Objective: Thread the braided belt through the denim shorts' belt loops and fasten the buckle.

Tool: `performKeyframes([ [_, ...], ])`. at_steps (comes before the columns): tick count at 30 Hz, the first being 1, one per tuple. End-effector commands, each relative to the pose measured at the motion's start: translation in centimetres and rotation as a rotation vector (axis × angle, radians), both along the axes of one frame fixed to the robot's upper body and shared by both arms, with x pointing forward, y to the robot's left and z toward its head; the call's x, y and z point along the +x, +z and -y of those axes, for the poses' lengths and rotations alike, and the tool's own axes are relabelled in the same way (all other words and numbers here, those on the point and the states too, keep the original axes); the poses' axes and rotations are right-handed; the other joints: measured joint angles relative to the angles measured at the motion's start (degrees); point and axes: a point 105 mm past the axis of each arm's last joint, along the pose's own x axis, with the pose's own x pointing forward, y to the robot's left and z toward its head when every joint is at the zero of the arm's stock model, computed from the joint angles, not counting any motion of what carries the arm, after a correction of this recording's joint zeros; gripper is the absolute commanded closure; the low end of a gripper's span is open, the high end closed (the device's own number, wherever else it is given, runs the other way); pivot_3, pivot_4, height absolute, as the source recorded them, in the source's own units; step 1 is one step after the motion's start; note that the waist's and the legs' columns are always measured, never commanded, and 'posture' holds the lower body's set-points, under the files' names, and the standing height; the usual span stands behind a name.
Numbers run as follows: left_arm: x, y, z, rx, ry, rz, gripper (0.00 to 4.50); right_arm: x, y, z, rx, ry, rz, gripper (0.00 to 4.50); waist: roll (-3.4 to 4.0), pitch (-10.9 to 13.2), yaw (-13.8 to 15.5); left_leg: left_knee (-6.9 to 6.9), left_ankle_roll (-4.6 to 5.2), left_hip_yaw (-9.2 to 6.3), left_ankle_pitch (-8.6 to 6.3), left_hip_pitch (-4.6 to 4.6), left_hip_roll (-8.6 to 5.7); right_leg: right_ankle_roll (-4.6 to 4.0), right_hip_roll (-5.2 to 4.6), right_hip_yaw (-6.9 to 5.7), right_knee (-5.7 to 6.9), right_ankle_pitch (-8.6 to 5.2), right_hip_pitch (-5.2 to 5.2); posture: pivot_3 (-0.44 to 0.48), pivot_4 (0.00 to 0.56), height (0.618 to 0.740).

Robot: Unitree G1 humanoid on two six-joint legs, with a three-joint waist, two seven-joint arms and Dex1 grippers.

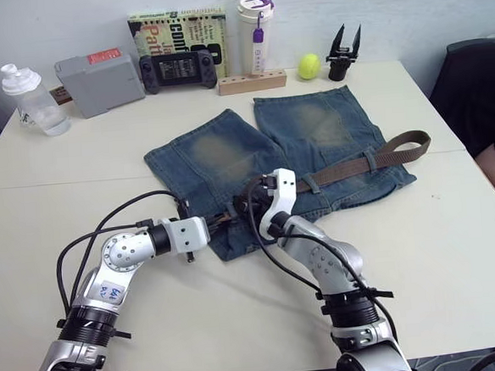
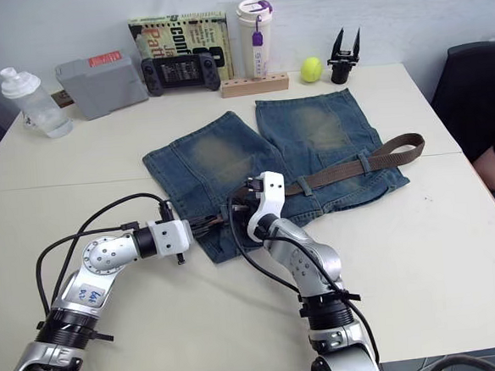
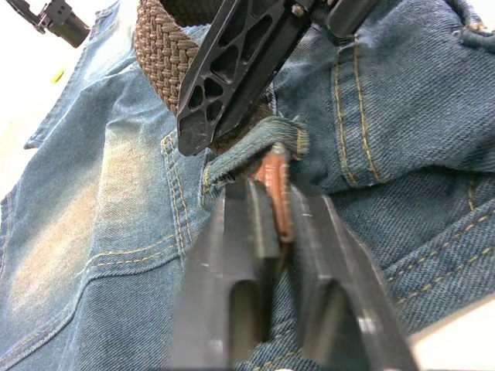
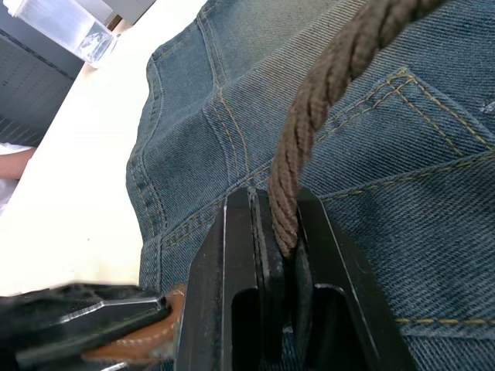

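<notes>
The denim shorts (image 1: 254,151) lie flat on the table, waistband toward me. The braided belt (image 1: 361,162) runs along the waistband and curls at the shorts' right edge. My right gripper (image 4: 282,209) is shut on the braided strap near the waistband's left end. Just left of it, my left gripper (image 3: 280,205) is shut on the belt's tan leather end piece (image 3: 276,182), right where it comes out of a belt loop (image 3: 263,143). The two grippers nearly touch. The buckle is hidden.
Along the table's far edge stand a water bottle (image 1: 31,100), a grey box (image 1: 100,81), a game console (image 1: 178,70), a book (image 1: 177,29), a tumbler (image 1: 256,34), a wooden block (image 1: 251,82), a tennis ball (image 1: 309,66) and a spare black gripper (image 1: 344,51). A person in dark clothing (image 1: 483,93) sits at the right.
</notes>
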Motion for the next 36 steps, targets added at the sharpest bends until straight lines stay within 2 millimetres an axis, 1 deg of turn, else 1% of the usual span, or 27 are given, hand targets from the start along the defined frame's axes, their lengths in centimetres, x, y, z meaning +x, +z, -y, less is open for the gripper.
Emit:
performKeyframes([
  [1,0.1,1.1,-0.4,-0.008,-0.008,0.040,4.48,-0.6,-1.6,-0.7,0.003,0.018,-0.075,4.50,0.00,0.0,0.0,0.00,0.00,0.00,0.00,0.00,0.00,0.00,0.00,0.00,0.00,0.00,0.00,0.000,0.150,0.693],
  [7,1.0,2.0,-1.3,-0.016,0.012,0.044,4.48,-0.7,-1.7,-0.3,-0.008,0.020,-0.076,4.50,0.00,0.0,-0.1,0.00,0.00,0.00,0.00,0.00,0.00,0.00,0.01,0.00,-0.01,0.00,0.00,0.000,0.150,0.693],
  [9,1.5,2.5,-1.6,-0.021,0.015,0.036,4.50,-1.3,-1.3,0.0,0.004,0.051,-0.067,3.61,0.00,0.0,0.0,0.00,0.00,0.00,0.00,-0.01,0.00,0.00,0.00,-0.01,-0.01,0.00,-0.01,0.000,0.150,0.693],
  [10,1.9,2.8,-1.8,-0.028,0.017,0.031,4.50,-1.6,-0.9,0.4,0.000,0.058,-0.052,3.26,0.00,0.0,0.1,0.00,0.00,-0.02,0.00,-0.02,0.00,0.00,0.00,-0.03,-0.01,0.00,-0.01,0.000,0.150,0.693],
  [12,2.2,3.1,-1.9,-0.033,0.017,0.022,4.50,-2.3,-0.3,1.1,0.000,0.068,-0.035,2.31,0.03,0.0,0.1,-0.01,0.00,-0.02,0.00,-0.06,0.00,0.00,0.00,-0.03,-0.04,0.00,-0.02,0.000,0.150,0.693],
  [15,2.6,3.2,-1.8,-0.030,0.006,0.008,4.50,-5.1,1.2,2.7,-0.051,0.181,0.044,0.95,0.05,0.0,0.1,-0.01,0.04,0.00,-0.03,-0.11,-0.01,0.00,0.00,-0.01,-0.09,0.00,-0.05,0.000,0.150,0.693],
  [16,2.7,3.2,-1.8,-0.030,0.003,0.004,4.50,-5.9,1.6,3.5,-0.087,0.205,0.072,0.43,0.07,0.0,0.1,-0.01,0.05,-0.01,-0.03,-0.12,-0.01,0.00,0.00,-0.03,-0.10,0.00,-0.05,0.000,0.150,0.693],
  [17,2.7,3.2,-1.8,-0.029,0.000,0.001,4.50,-6.3,1.9,4.0,-0.110,0.214,0.086,0.03,0.07,0.1,0.2,-0.01,0.05,-0.02,-0.03,-0.14,-0.02,0.00,-0.01,-0.03,-0.11,0.00,-0.05,0.000,0.150,0.693],
  [18,2.8,3.1,-1.8,-0.031,-0.004,-0.007,4.50,-6.4,2.3,5.3,-0.180,0.200,0.134,0.03,0.07,0.1,0.1,-0.01,0.06,-0.01,-0.04,-0.14,-0.02,0.00,-0.01,-0.03,-0.11,0.00,-0.05,0.000,0.150,0.693],
  [19,2.8,3.0,-1.9,-0.033,-0.007,-0.012,4.50,-6.5,2.7,6.2,-0.229,0.191,0.167,0.03,0.05,0.1,0.1,0.00,0.06,-0.01,-0.04,-0.13,-0.02,0.01,0.00,-0.02,-0.11,0.00,-0.05,0.000,0.150,0.693],
  [20,2.8,3.0,-1.8,-0.031,-0.013,-0.018,4.50,-6.2,3.2,7.5,-0.299,0.157,0.210,0.03,0.06,0.1,0.1,0.01,0.06,-0.01,-0.04,-0.14,-0.02,0.01,0.00,-0.02,-0.11,0.00,-0.06,0.000,0.150,0.693],
  [21,2.8,2.9,-1.8,-0.029,-0.018,-0.022,4.50,-6.0,3.5,8.3,-0.346,0.135,0.238,0.03,0.06,0.1,0.1,0.01,0.06,-0.02,-0.04,-0.13,-0.02,0.01,0.01,-0.04,-0.10,0.00,-0.06,0.000,0.150,0.693],
  [22,2.7,2.9,-1.8,-0.028,-0.021,-0.024,4.50,-5.9,3.7,8.7,-0.368,0.124,0.251,0.03,0.05,0.1,0.1,0.01,0.06,-0.02,-0.04,-0.13,-0.02,0.01,0.02,-0.05,-0.11,0.00,-0.06,0.000,0.150,0.693],
  [23,2.7,2.8,-1.7,-0.031,-0.031,-0.037,4.50,-4.7,4.5,10.6,-0.422,0.045,0.288,0.03,0.04,0.1,0.0,0.00,0.06,-0.03,-0.04,-0.12,-0.01,0.01,0.03,-0.06,-0.11,-0.01,-0.05,0.000,0.150,0.693],
  [24,2.6,2.7,-1.6,-0.034,-0.038,-0.046,4.50,-3.9,5.2,11.9,-0.454,-0.010,0.314,0.03,0.03,0.1,0.0,0.00,0.06,-0.02,-0.03,-0.12,0.00,0.01,0.05,-0.06,-0.11,-0.01,-0.06,0.000,0.150,0.693],
  [25,2.5,2.9,-1.5,-0.036,-0.048,-0.051,4.50,-3.2,5.5,12.9,-0.482,-0.046,0.324,0.03,0.02,0.1,0.0,0.00,0.05,-0.01,-0.03,-0.12,0.00,0.01,0.05,-0.06,-0.10,-0.01,-0.07,0.000,0.150,0.693],
  [26,2.4,3.0,-1.3,-0.037,-0.058,-0.054,4.50,-2.6,5.3,13.4,-0.495,-0.069,0.314,0.27,0.02,0.1,0.1,0.01,0.05,0.00,-0.03,-0.12,-0.01,0.02,0.06,-0.06,-0.10,-0.01,-0.06,0.000,0.150,0.693],
  [28,2.3,3.3,-1.2,-0.032,-0.070,-0.052,4.50,-2.1,3.4,13.3,-0.551,-0.034,0.272,0.82,0.00,0.1,0.2,0.01,0.05,0.00,-0.02,-0.12,-0.01,0.02,0.05,-0.06,-0.11,0.00,-0.06,0.000,0.150,0.693],
  [32,2.0,4.2,-1.6,-0.021,-0.078,-0.043,4.50,-1.3,-0.2,13.7,-0.639,-0.035,0.171,2.79,-0.03,0.2,0.1,0.01,0.05,0.01,-0.01,-0.13,-0.02,0.02,0.05,-0.08,-0.13,0.00,-0.05,0.000,0.150,0.693],
  [34,2.0,4.7,-2.2,-0.020,-0.061,-0.041,4.50,-0.9,-1.3,14.0,-0.640,-0.056,0.141,3.77,-0.11,0.1,-0.1,0.01,0.06,0.06,-0.01,-0.09,-0.03,0.04,0.05,-0.03,-0.12,0.00,-0.02,0.000,0.150,0.693],
  [35,2.0,4.9,-2.7,-0.025,-0.043,-0.044,4.50,-0.7,-1.6,14.1,-0.640,-0.064,0.134,4.18,-0.15,0.1,-0.1,0.02,0.06,0.06,-0.01,-0.03,-0.02,0.04,0.05,-0.04,-0.11,0.01,0.03,0.000,0.150,0.693],
  [36,2.0,4.9,-3.3,-0.024,-0.025,-0.047,4.50,-0.6,-1.9,14.2,-0.643,-0.074,0.127,4.48,-0.15,0.1,-0.1,0.02,0.06,0.04,-0.01,0.03,-0.01,0.05,0.05,-0.05,-0.09,0.01,0.08,0.000,0.150,0.693],
])
